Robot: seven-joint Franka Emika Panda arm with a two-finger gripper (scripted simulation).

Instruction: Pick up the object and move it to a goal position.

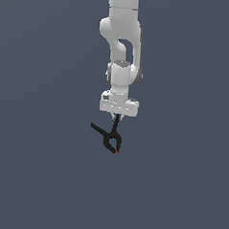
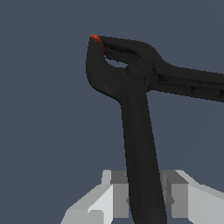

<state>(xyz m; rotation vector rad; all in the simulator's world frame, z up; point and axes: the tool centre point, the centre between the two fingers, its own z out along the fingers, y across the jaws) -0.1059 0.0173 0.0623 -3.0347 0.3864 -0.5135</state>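
Observation:
The black spring clamp (image 1: 110,138) hangs below my white gripper (image 1: 117,117), held by one of its thin handles. Its other handle sticks out toward the exterior view's left, and its red-orange jaw tip (image 1: 116,153) points down. In the wrist view the clamp (image 2: 135,109) runs from between my grey fingers (image 2: 119,192) up to the red tip (image 2: 95,38), with the second handle reaching off to the side. My gripper (image 2: 144,197) is shut on the handle. The clamp appears lifted off the grey surface.
Plain dark grey ground (image 1: 45,179) fills both views. No other objects, containers or goal marker show.

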